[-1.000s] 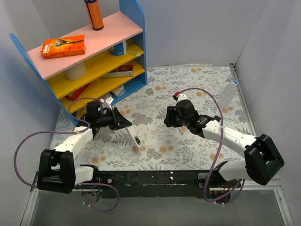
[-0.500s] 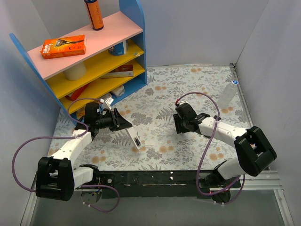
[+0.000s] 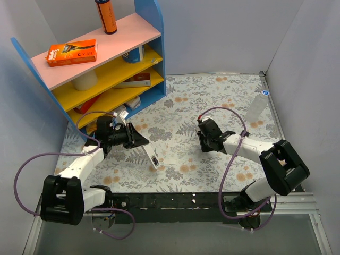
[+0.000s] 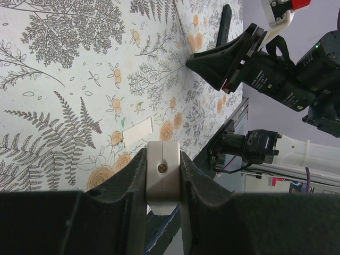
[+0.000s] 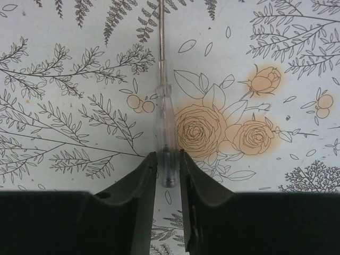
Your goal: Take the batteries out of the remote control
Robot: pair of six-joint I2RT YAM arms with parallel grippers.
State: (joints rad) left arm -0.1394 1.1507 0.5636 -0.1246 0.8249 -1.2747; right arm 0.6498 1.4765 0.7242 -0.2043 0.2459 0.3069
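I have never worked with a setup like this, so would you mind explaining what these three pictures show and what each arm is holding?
These are two robot arms bolted to a table covered with a flowered cloth. The overhead picture looks down from behind the arms. The other two come from cameras on the wrists, so each shows its own gripper fingers at the bottom. The left gripper is shut on a white remote control, standing tilted on the cloth. The right gripper has a clear-handled screwdriver between its fingers, lying flat. A small white cover piece lies on the cloth. A coloured shelf stands at the back left. Dark batteries are visible in the remote's open compartment.
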